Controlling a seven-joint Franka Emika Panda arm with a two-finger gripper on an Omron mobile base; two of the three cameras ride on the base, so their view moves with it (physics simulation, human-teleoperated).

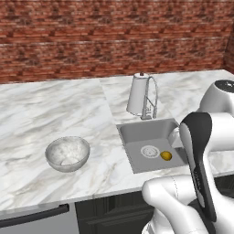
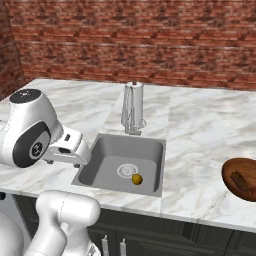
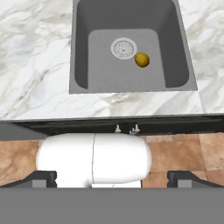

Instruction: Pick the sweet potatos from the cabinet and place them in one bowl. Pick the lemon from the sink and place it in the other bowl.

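Observation:
The yellow lemon (image 3: 141, 60) lies on the floor of the grey sink (image 3: 83, 52), just right of the white drain (image 3: 124, 48). It shows too in the base views as the lemon (image 1: 166, 156) (image 2: 136, 179). My gripper (image 3: 113, 179) is open and empty, its fingertips (image 3: 43, 178) wide apart, high over the counter's front edge, short of the sink. The pale grey marbled bowl (image 1: 67, 153) stands empty, left of the sink (image 1: 132, 137). The dark wooden bowl (image 2: 235, 167) at the right holds two reddish-brown sweet potatoes (image 2: 240, 181). The cabinet is out of view.
A paper towel roll (image 1: 137, 93) and the chrome faucet (image 1: 151, 98) stand behind the sink. A brick wall backs the marble counter (image 2: 210, 125). Dark base cabinets (image 3: 175, 126) run under the counter's front edge. My own arm (image 1: 199, 151) hides the sink's right rim.

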